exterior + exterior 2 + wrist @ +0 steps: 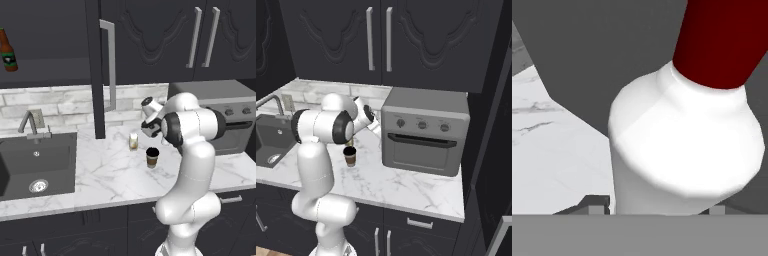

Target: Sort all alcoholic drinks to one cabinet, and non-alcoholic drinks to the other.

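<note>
Close up in hand view: white bottle w/ dark red cap, huge in frame, sitting right between gripper fingertips. Tips just peek out on either side of bottle base, tight against it by the look of it, so jaws part-closed around the bottle; real contact can't be confirmed. Marble counter to the left in that view, dark grey surface behind.

From left base view: arm bent over counter, hand near back wall beside toaster oven. Paper cup w/ black lid upright on counter in front of arm, small cream carton just behind-left of it, apart. Brown beer bottle upright on shelf of open cabinet at upper left, tall narrow door w/ long silver handle swung out. Sink and tap at left.

Right base view: cup in front of arm elbow, oven to its right, carved cabinet doors above.
</note>
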Controlling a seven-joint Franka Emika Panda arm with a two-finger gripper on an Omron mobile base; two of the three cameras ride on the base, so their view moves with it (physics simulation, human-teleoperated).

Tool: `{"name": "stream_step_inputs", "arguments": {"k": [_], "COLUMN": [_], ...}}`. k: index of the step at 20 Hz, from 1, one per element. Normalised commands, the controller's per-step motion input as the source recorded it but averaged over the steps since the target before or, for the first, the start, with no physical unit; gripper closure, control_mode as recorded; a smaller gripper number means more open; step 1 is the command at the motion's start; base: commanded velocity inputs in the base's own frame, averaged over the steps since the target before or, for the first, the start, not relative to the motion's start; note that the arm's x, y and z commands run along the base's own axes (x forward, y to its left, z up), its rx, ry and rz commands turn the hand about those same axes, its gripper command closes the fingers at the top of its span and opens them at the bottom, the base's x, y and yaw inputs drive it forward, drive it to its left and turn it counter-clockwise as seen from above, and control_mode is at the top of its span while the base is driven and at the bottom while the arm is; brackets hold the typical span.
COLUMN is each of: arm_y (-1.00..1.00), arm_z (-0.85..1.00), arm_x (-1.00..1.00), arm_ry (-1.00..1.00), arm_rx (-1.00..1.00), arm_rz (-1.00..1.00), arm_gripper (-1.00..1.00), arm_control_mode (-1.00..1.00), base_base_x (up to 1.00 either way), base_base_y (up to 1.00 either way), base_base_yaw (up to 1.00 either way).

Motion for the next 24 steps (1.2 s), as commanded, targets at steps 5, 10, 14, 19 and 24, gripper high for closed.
{"name": "stream_step_inputs", "arguments": {"k": [5,10,14,19,24], "arm_y": [0.03,0.0,0.0,0.0,0.0], "arm_z": [0.05,0.21,0.21,0.58,0.91], "arm_x": [-0.4,-0.81,-0.92,-0.81,-0.71], "arm_ry": [-0.01,-0.08,-0.09,-0.05,0.0], "arm_rx": [0.0,0.0,0.0,0.0,0.0], "arm_rz": [0.0,0.0,0.0,0.0,0.0], "arm_gripper": [1.0,1.0,1.0,1.0,1.0], "arm_control_mode": [-1.0,-1.0,-1.0,-1.0,-1.0], "base_base_x": [0.0,0.0,0.0,0.0,0.0], "base_base_y": [0.0,0.0,0.0,0.0,0.0], "base_base_yaw": [0.0,0.0,0.0,0.0,0.0]}}
